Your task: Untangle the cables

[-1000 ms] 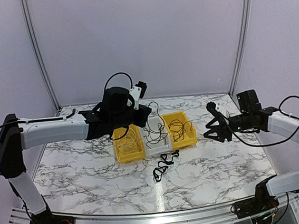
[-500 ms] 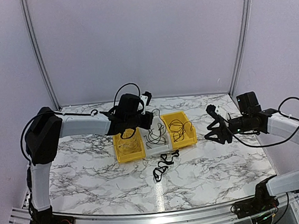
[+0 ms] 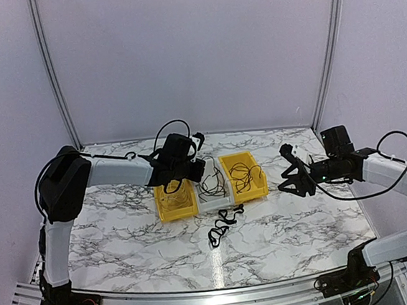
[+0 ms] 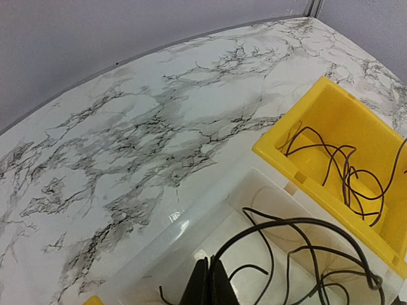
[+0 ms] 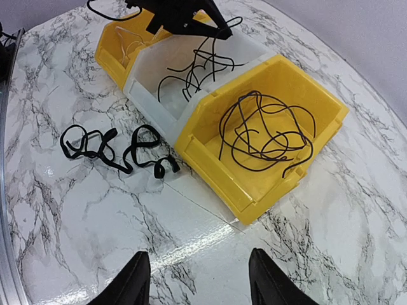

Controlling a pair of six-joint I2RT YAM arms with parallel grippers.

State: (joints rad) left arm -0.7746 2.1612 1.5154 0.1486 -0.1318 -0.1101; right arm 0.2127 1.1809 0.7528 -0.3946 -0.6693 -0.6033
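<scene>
Left pincer (image 4: 207, 284) of mine is clamped on a black cable (image 4: 286, 220) over the clear bin (image 4: 184, 230); my right pincer (image 5: 200, 283) gapes wide above the desk (image 5: 356, 210), right of the yellow bin (image 5: 318, 121)

Black left gripper (image 4: 207, 284) crowds the translucent white plastic bin (image 4: 191, 230); white marble tabletop (image 5: 210, 238) before the right gripper (image 5: 198, 254) lies free
</scene>
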